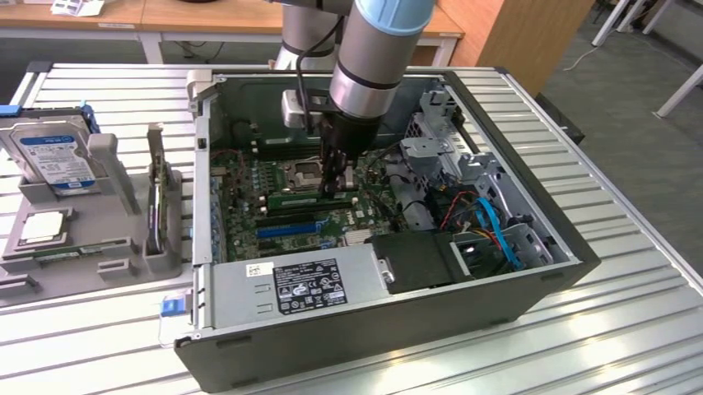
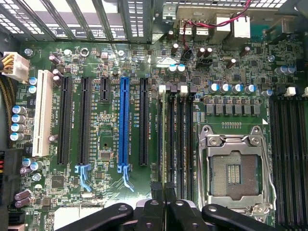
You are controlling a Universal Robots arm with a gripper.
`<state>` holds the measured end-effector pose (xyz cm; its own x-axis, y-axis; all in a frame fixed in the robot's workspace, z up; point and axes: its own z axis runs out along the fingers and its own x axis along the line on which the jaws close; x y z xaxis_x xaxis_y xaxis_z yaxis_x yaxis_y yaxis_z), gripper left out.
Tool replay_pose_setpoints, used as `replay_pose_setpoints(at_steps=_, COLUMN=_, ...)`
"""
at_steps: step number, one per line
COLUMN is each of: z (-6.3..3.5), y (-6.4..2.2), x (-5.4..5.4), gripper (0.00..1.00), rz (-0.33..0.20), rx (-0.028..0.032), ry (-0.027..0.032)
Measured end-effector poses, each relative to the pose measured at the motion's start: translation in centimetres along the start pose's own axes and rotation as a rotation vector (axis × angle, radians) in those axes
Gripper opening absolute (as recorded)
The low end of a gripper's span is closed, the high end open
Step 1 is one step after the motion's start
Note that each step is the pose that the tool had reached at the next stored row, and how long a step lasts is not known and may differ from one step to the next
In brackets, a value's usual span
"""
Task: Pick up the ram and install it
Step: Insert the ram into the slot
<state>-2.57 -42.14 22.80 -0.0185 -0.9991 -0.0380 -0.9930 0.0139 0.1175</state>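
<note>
Tool (image 2: pixel 163 193): closing tight on the upper edge of the ram (image 1: pixel 302 200), as far as I can judge.
Ram: standing on edge at the memory slots (image 2: pixel 175 139), beside the open processor socket (image 2: pixel 234 171).
Risk: pressing down off-line could be bending the stick, with 1 end seating and the other riding high.

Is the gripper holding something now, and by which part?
The gripper appears shut on the ram, pinching its upper long edge. The stick stands on edge at the memory slots.
</note>
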Motion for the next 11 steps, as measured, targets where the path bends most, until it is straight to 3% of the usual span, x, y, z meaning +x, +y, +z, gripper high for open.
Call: replay_pose_setpoints(at_steps=11, z=0.14, y=-0.02, x=0.00, gripper=0.11, rz=0.000, rx=0.0000, ry=-0.0003)
